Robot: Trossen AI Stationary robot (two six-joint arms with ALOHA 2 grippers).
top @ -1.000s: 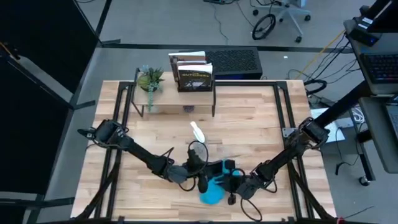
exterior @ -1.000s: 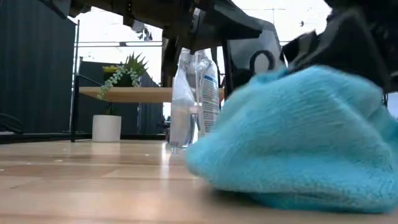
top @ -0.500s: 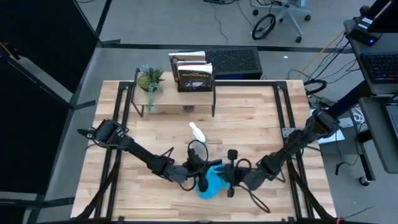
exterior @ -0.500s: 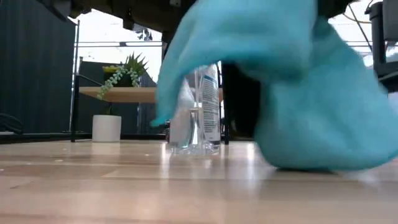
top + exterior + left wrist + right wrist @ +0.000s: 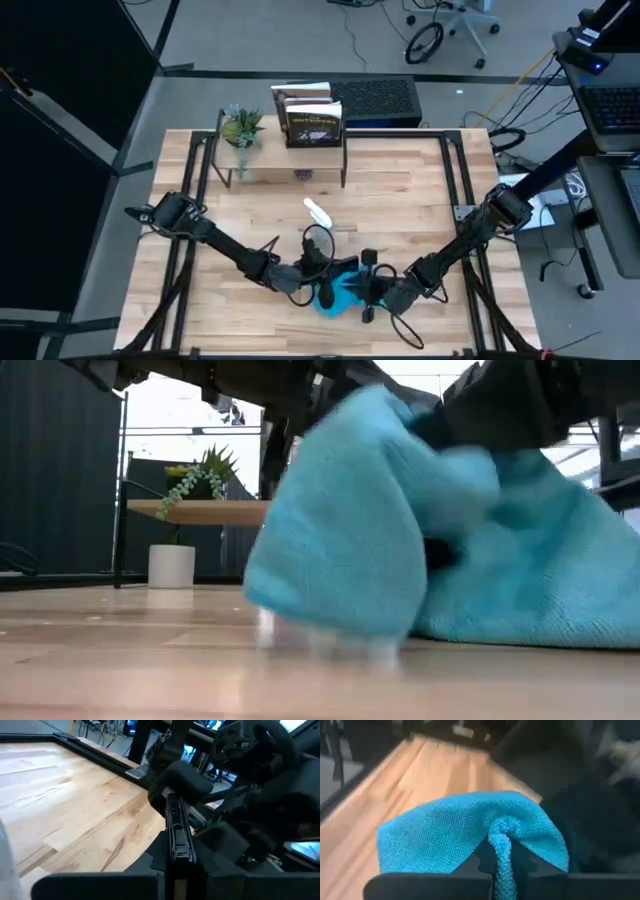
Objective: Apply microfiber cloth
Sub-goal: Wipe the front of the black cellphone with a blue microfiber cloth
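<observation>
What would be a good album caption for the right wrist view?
The right gripper pinches a fold of the turquoise microfiber cloth above the wooden table.

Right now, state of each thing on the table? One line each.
microfiber cloth: bunched, a fold pinched in the right gripper, draped low over the table.
right gripper: shut on the cloth near the front edge.
left gripper: shut, holding nothing.
spray bottle: standing upright mid-table.
potted plant: upright on the rear shelf.
</observation>
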